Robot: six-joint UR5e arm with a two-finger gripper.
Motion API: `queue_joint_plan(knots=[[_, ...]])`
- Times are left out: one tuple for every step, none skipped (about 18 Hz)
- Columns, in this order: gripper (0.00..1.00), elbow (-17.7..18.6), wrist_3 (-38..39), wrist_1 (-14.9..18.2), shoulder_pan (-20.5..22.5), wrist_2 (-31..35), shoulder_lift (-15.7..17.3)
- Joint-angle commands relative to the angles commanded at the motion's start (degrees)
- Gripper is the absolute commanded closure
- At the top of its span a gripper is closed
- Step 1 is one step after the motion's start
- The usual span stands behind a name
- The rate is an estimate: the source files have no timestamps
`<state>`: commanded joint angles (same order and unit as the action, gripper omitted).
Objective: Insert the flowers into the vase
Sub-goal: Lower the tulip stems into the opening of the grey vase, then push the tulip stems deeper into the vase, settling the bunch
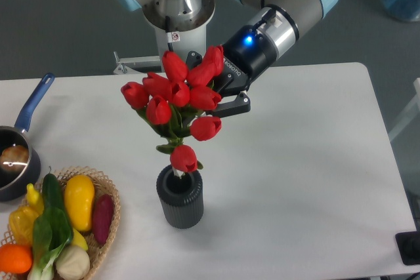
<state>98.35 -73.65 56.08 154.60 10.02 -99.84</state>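
We see the tool (226,93) in the upper middle of the frame, at the end of the arm (282,4) that comes down from the upper right. A blue light shines on its wrist. The tool is partly hidden behind the red heads, but its dark body and finger links show plainly to the right of the bunch. It is clenched on the flowers (177,106), which hang from it above the surface.

The flowers are a bunch of red tulips with green stems and leaves. The heads spread out wide in the middle of the frame, and the stems run down and slightly to the left, coming together toward one point. The lowest red head sits just above the vase (179,196). The pale ends of the stems reach into the round mouth of the vase; how deep they go inside, we cannot tell.

The vase is dark grey with ribbed sides, and it stands upright on the white surface (295,162), in the lower middle of the frame.

In the lower left corner a woven basket (105,234) holds vegetables of yellow, green and purple colour. Above it, at the left edge, stands a dark saucepan (16,162) with a blue handle that points up and to the right.
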Motion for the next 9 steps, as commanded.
queue_joint_plan(knots=[[1.00, 0.0, 0.0, -0.1, 0.0, 0.0, -0.3], [1.00, 0.0, 0.0, -0.1, 0.0, 0.0, -0.4], [1.00, 0.0, 0.0, -0.1, 0.0, -0.2, -0.4], [1.00, 0.0, -0.1, -0.1, 0.0, -0.6, -0.6], [1.00, 0.0, -0.3, -0.1, 0.0, -0.7, -0.9], [1.00, 0.0, -0.3, -0.1, 0.0, -0.7, -1.0], [1.00, 0.0, -0.3, -0.1, 0.0, -0.8, -1.2], [1.00, 0.1, -0.3, -0.1, 0.0, -1.0, -1.4], [1.00, 0.1, -0.2, -0.1, 0.0, -1.4, -1.6]])
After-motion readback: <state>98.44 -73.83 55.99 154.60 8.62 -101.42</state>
